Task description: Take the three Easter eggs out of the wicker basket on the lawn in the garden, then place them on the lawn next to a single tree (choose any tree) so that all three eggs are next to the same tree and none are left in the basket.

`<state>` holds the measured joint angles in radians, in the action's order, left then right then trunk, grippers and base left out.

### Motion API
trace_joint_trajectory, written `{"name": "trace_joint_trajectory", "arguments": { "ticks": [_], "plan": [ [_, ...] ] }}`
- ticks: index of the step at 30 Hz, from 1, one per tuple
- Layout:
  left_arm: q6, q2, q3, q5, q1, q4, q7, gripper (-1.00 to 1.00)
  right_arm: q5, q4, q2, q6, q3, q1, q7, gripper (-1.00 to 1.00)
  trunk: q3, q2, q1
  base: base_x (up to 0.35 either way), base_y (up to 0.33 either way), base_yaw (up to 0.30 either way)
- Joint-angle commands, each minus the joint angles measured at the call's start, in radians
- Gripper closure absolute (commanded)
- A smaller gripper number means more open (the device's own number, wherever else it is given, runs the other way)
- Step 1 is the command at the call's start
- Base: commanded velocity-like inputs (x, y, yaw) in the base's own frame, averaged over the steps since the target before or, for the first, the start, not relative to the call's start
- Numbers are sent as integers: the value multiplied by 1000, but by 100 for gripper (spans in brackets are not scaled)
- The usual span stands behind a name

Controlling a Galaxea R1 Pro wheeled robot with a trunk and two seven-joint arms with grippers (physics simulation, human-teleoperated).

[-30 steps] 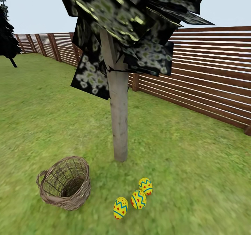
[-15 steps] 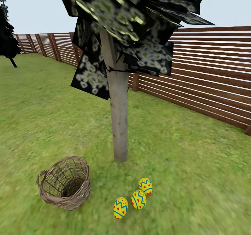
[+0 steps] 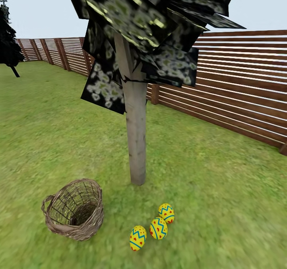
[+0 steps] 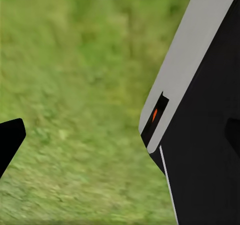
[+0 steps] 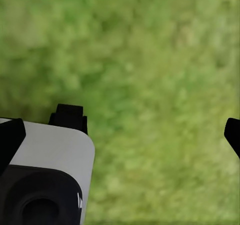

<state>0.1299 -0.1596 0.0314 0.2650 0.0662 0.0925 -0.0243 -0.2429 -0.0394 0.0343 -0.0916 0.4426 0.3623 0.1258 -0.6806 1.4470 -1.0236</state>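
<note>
Three yellow Easter eggs with blue zigzags and red dots lie close together on the lawn [image 3: 227,189], a little in front of the tree trunk [image 3: 136,141]: one egg [image 3: 166,213], a second egg [image 3: 158,228] and a third egg [image 3: 138,238]. The wicker basket [image 3: 73,209] stands to their left, tilted toward me, and its inside looks empty. Over blurred grass, my left gripper [image 4: 122,142] and my right gripper [image 5: 125,140] both hang open with nothing between their fingers.
A brown slat fence [image 3: 239,85] runs behind and to the right of the tree. A black conifer [image 3: 8,42] stands far left. Dark leaf panels [image 3: 151,18] hang over the trunk. A white and black robot part [image 4: 200,110] lies beside the left gripper.
</note>
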Motion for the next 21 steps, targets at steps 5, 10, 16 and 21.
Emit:
{"name": "trace_joint_trajectory", "arguments": {
  "ticks": [5,10,16,21],
  "plan": [
    [7,0,2,5,0,3,-3,-100,-10,-4,-1,-7,8,1,0,-100,-1,0,0,0,0,0],
    [7,0,2,5,0,3,-3,-100,-9,-4,-1,-7,8,1,0,-100,-1,0,0,0,0,0],
    [7,0,3,5,0,3,-3,-100,-9,-4,-1,-7,8,1,0,-100,-1,0,0,0,0,0],
    [7,0,3,5,0,3,-3,-100,-9,-4,-1,-7,8,1,0,-100,-1,0,0,0,0,0]
  ]
}}
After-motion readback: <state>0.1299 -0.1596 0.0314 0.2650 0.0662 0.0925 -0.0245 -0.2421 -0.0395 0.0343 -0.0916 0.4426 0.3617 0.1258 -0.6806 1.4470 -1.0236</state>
